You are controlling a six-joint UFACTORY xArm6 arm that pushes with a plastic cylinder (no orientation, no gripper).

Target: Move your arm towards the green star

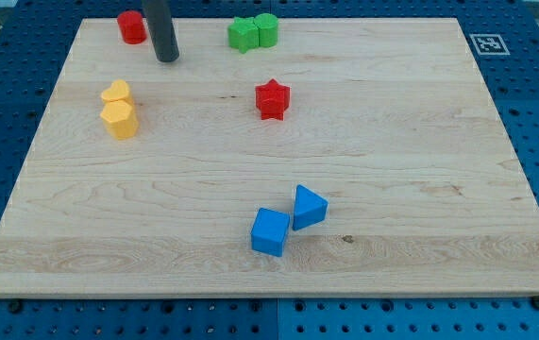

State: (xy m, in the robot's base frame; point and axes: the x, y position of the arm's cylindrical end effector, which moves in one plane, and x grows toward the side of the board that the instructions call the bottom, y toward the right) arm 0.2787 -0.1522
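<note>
The green star [243, 35] lies near the view's top, a little left of centre, touching a green cylinder [266, 29] on its right. My tip [167, 58] is down on the wooden board, to the left of the green star with a clear gap between them. A red cylinder [132, 26] stands just left of the rod, close to the top edge.
A red star [272, 98] lies below the green blocks. A yellow heart [116, 93] and a yellow hexagon [119, 119] touch at the left. A blue cube [270, 231] and a blue triangular block [309, 206] touch at bottom centre. The board [420, 189] rests on a blue pegboard.
</note>
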